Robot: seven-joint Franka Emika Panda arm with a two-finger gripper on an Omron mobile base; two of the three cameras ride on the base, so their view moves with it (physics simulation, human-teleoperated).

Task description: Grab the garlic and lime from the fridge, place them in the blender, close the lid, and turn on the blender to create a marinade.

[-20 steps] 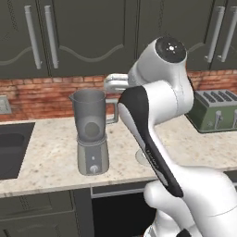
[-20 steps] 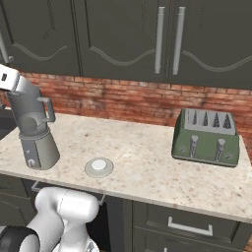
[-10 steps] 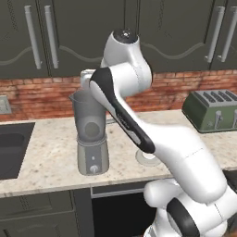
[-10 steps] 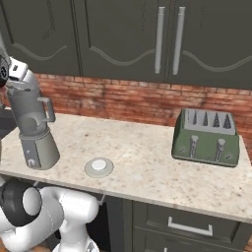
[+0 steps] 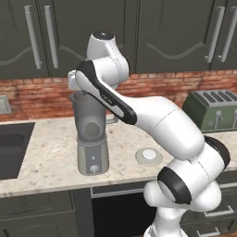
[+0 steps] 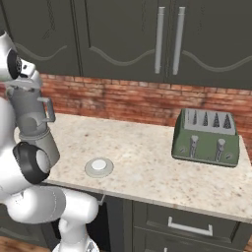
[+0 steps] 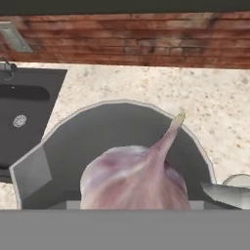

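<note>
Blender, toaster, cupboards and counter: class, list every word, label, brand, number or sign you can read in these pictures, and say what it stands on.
None: no readable text in any view.
The blender, toaster, lid, cupboards and brick wall carry no lettering.
The wall plate is blank.

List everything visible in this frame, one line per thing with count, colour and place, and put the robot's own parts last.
garlic: one, whitish-pink, held over the open blender mouth.
blender: one, smoky grey jug on grey base, counter left of centre, no lid on.
lid: one, pale grey-white disc, flat on the counter beside the blender.
toaster: one, green, counter at the right.
sink: one, dark, set in the counter beyond the blender.
wall outlet: one, pale, on the brick wall.
cupboards: dark, bar handles, above and below the counter.
gripper: one, white, above the jug, shut on the garlic.
</note>
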